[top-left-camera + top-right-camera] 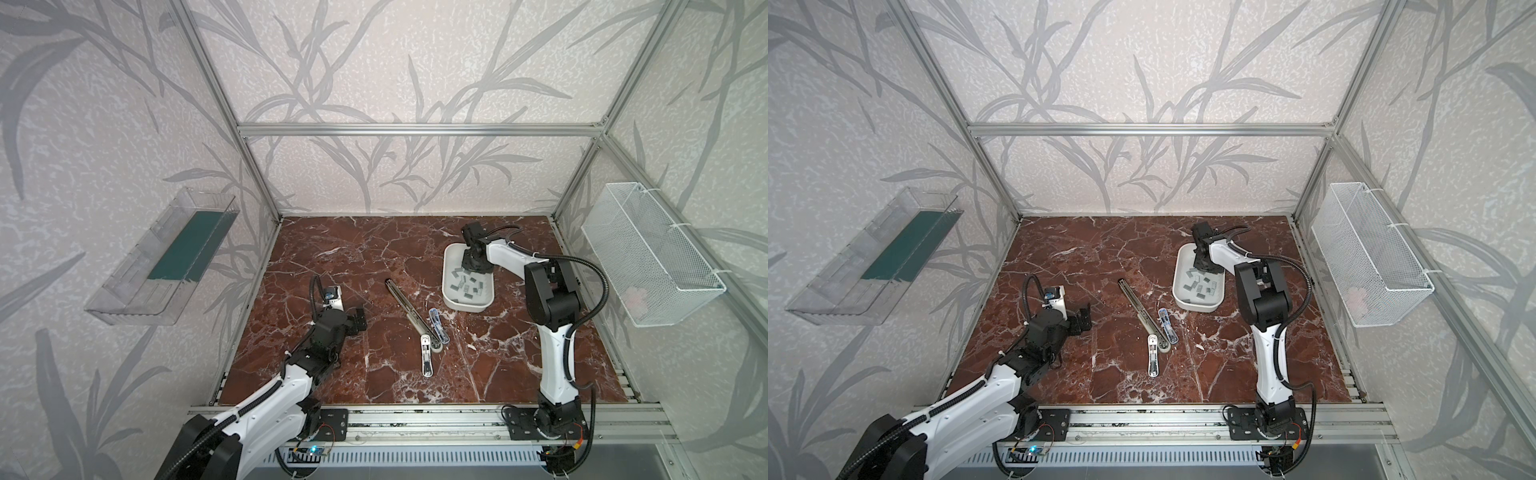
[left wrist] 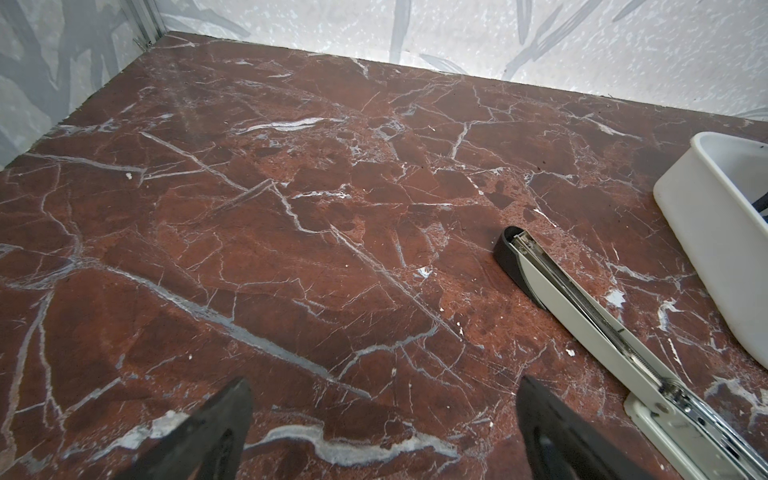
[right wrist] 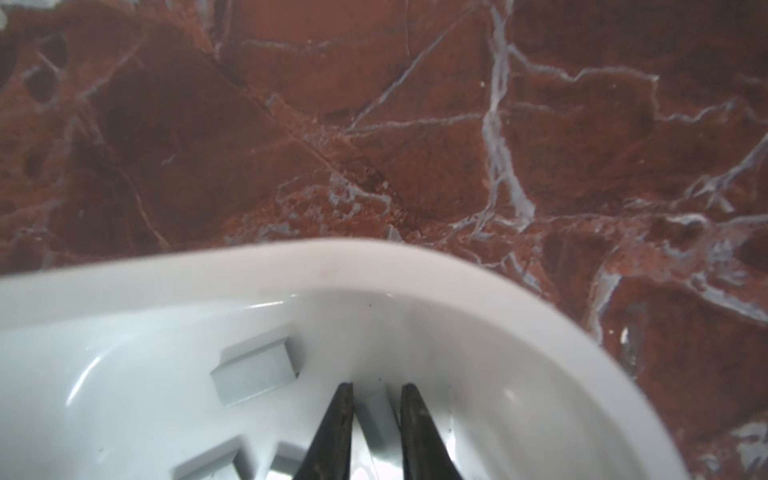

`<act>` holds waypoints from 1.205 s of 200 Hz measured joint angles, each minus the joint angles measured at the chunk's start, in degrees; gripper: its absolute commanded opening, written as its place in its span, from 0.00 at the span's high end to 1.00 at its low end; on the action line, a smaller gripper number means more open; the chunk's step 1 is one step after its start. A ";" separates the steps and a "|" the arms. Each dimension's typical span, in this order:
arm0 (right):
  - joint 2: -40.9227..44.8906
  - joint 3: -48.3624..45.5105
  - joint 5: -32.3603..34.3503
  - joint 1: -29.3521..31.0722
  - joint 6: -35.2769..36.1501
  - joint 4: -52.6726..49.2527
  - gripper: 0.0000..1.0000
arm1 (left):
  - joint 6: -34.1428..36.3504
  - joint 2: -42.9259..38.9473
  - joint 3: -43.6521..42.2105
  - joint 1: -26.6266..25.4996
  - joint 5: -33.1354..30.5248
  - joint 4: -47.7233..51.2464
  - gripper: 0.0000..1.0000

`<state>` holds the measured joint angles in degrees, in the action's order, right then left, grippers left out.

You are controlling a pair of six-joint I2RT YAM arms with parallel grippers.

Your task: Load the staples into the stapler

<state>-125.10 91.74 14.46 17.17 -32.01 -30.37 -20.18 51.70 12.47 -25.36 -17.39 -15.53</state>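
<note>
Bench (image 1: 332,249): red marble pattern.

The staples (image 1: 467,286) (image 1: 1200,286): about a dozen grey strips, lying loose in a white tray (image 1: 446,266) (image 1: 1177,274) on the right rear part of the bench.

Right gripper (image 1: 473,269) (image 3: 377,386): reaches down into the tray. In the right wrist view its fingers (image 3: 336,428) stand close together on either side of one strip (image 3: 376,415). I cannot tell whether they actually clamp it. Another strip lies just beside, untouched.

Stapler (image 1: 409,311) (image 1: 1142,309): near the bench centre, folded open and lying flat. The magazine arm points towards the rear left and the cream base points towards the front right. The left wrist view shows its metal channel (image 2: 582,299) facing up.

A small translucent blue piece (image 1: 439,326) lies just beside the stapler's hinge, on the tray side.

Left gripper (image 1: 359,320) (image 2: 384,379): jaws spread wide, holding nothing. It is over bare bench left of the stapler, apart from it.
</note>
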 measured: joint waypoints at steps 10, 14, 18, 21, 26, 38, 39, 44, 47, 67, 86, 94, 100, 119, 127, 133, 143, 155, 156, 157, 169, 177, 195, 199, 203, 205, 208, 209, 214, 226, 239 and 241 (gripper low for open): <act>0.46 -0.72 -0.09 0.00 -0.28 0.37 0.76 | 0.00 0.11 0.00 0.00 0.04 -0.02 0.01; 0.70 -1.07 -0.09 0.00 -0.52 0.44 0.75 | 0.00 0.15 0.00 0.00 0.09 -0.02 0.01; 0.85 -1.36 -0.17 0.00 -0.55 0.50 0.74 | 0.00 0.17 0.00 0.00 0.11 0.00 0.01; 1.09 -1.68 -0.17 0.00 -0.81 0.61 0.73 | 0.00 0.17 0.00 0.00 0.13 0.00 0.01; 1.42 -2.14 -0.22 0.00 -0.92 0.66 0.72 | 0.00 0.20 0.00 0.00 0.13 -0.02 0.01; 2.29 -3.56 -0.61 0.00 -1.07 1.14 0.70 | 0.00 0.20 0.00 0.00 0.17 -0.11 0.01; 2.36 -3.65 -0.63 0.00 -1.09 1.16 0.69 | 0.02 0.20 0.00 0.00 0.17 -0.11 0.01; 2.73 -4.31 -0.96 0.00 -1.18 1.42 0.69 | 0.00 0.22 0.00 0.00 0.22 -0.17 0.01; 2.95 -4.59 -1.03 0.00 -1.20 1.51 0.68 | 0.00 0.22 0.00 0.00 0.26 -0.20 0.01; 3.39 -5.42 -1.64 0.02 -1.22 2.12 0.68 | 0.00 0.33 0.00 0.00 0.48 -0.42 0.01; 3.37 -5.29 -1.68 0.00 -1.20 2.08 0.68 | 0.00 0.59 0.00 0.00 0.57 -0.44 0.01; 3.34 -5.22 -1.64 0.00 -1.18 2.03 0.69 | 0.00 0.63 0.00 0.00 0.57 -0.44 0.01; 3.30 -5.09 -1.57 0.00 -1.18 1.90 0.69 | 0.00 0.66 0.00 0.00 0.57 -0.44 0.01; 2.84 -4.24 -1.38 0.00 -1.14 1.42 0.69 | 0.00 0.70 0.00 0.00 0.57 -0.46 0.01; 2.38 -3.54 -1.18 -0.04 -1.05 1.14 0.70 | 0.02 0.72 0.00 0.00 0.57 -0.46 0.01; 1.99 -2.99 -1.03 -0.11 -1.01 1.01 0.70 | 0.02 0.74 0.00 0.00 0.57 -0.46 0.01; 1.49 -2.12 -0.96 -0.26 -0.96 0.72 0.70 | 0.02 0.81 0.00 0.00 0.57 -0.48 0.01; 1.03 -1.46 -0.79 -0.52 -0.94 0.50 0.70 | 0.02 0.92 0.00 0.00 0.57 -0.50 0.01; 1.03 -1.44 -0.76 -0.55 -0.94 0.48 0.70 | 0.02 0.94 0.00 0.00 0.57 -0.50 0.01; 1.01 -1.40 -0.72 -0.57 -0.94 0.48 0.70 | 0.00 0.94 0.00 0.00 0.57 -0.50 0.01; 0.81 -1.07 -0.35 -0.79 -0.92 0.24 0.70 | 0.00 1.14 0.00 0.00 0.57 -0.52 0.01; 0.72 -0.83 -0.17 -0.90 -0.87 0.04 0.71 | 0.02 1.27 0.00 0.00 0.57 -0.52 0.01; 0.63 -0.72 0.07 -1.03 -0.68 -0.04 0.75 | 0.02 1.55 0.00 0.00 0.59 -0.52 0.01; 0.63 -0.72 0.07 -1.03 -0.66 -0.07 0.76 | 0.02 1.57 0.00 0.00 0.59 -0.52 0.01; 0.63 -0.72 0.09 -1.03 -0.61 -0.09 0.77 | 0.02 1.62 0.00 0.00 0.57 -0.52 0.01; 0.63 -0.72 0.07 -1.03 -0.63 -0.09 0.78 | 0.02 1.64 0.02 0.00 0.59 -0.55 0.01; 0.63 -0.72 0.07 -1.03 -0.57 -0.11 0.79 | 0.02 1.66 0.02 0.00 0.59 -0.55 0.01; 0.63 -0.72 0.07 -1.01 -0.55 -0.09 0.79 | 0.02 1.68 0.02 0.00 0.59 -0.55 0.01; 0.63 -0.72 0.07 -1.01 -0.48 -0.11 0.80 | 0.02 1.73 0.02 0.00 0.59 -0.55 0.01; 0.63 -0.72 0.04 -1.03 -0.50 -0.09 0.80 | 0.02 1.77 0.02 0.00 0.59 -0.52 0.01; 0.63 -0.72 0.00 -1.01 -0.50 -0.07 0.81 | 0.02 1.77 0.02 0.00 0.61 -0.57 0.01; 0.63 -0.72 0.00 -1.01 -0.52 -0.04 0.81 | 0.02 1.77 0.02 0.00 0.59 -0.55 0.01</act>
<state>-124.46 91.02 14.46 16.16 -32.53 -30.41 -20.16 53.47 12.49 -25.36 -16.80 -16.08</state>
